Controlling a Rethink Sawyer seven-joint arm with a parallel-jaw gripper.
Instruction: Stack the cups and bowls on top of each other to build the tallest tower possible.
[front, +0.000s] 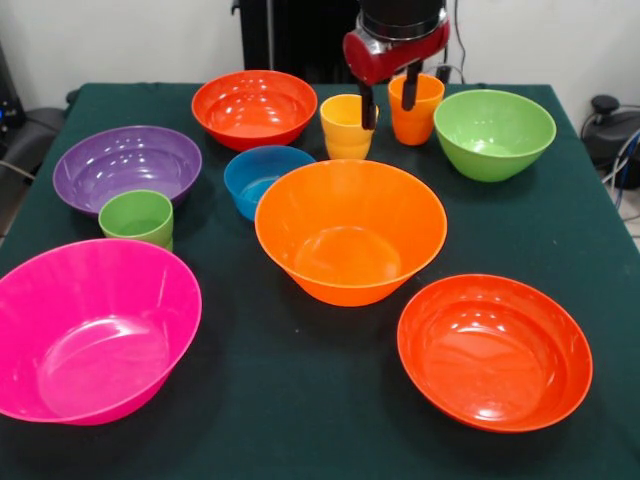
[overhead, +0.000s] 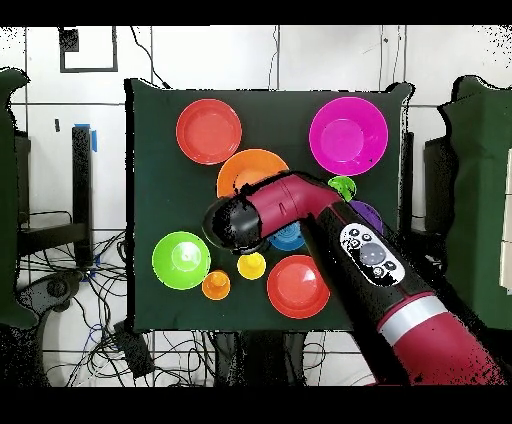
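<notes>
Front view | fingers (front: 390, 100) apart, empty | between yellow cup (front: 347, 126), orange cup (front: 415, 108)

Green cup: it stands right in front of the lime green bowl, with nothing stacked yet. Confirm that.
Wrong bowl. In the front view the green cup stands in front of the purple bowl; the lime green bowl is across the table. Nothing is stacked yet, as you said.

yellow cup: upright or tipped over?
Upright. The yellow cup stands on its base with its open mouth up, alone on the cloth; the gripper hangs just beside it.
</notes>
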